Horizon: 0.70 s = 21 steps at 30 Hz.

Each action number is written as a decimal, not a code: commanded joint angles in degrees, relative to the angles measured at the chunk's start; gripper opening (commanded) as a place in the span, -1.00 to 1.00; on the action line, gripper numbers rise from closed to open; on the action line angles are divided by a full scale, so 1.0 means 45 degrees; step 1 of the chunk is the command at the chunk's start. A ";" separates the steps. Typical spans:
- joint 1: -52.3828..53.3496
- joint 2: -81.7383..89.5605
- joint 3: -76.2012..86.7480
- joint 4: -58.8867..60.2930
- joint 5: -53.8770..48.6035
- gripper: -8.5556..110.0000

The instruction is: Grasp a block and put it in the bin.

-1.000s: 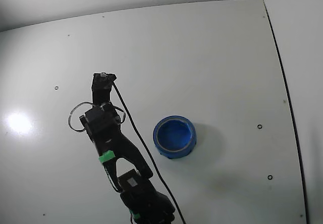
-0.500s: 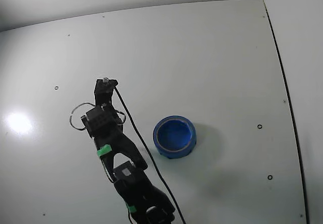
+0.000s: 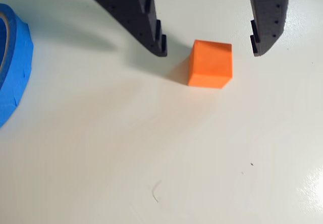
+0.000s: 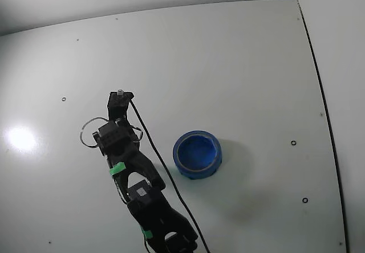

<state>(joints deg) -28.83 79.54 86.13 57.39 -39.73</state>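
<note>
Table point(image 4: 228, 65) white. Bin point(image 4: 197, 154) sits right of the arm in the fixed view, empty. Arm has been lowered over the last second. Gripper point(image 3: 209, 50) jaws apart — block point(image 3: 210, 63) on the table between the tips, untouched; closing judged next.

In the wrist view the picture's left edge is cutting off the bin point(image 3: 12, 62), leaving only a curved piece of its blue wall showing. The top edge is cropping both fingers point(image 3: 144, 17) of the hand point(image 3: 209, 50), so their upper parts are lying out of sight. In the fixed view the arm is hiding the block, and the arm's base point(image 4: 168, 239) is running off the bottom edge.
</note>
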 commanded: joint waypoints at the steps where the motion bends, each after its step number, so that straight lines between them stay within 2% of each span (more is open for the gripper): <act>1: -0.0117 0.0430 -0.0801 -0.0937 -0.0137 -0.44; 21: -0.0117 -0.0723 -0.0098 -0.1152 -0.0020 -0.44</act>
<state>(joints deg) -28.83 75.23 86.48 53.35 -39.73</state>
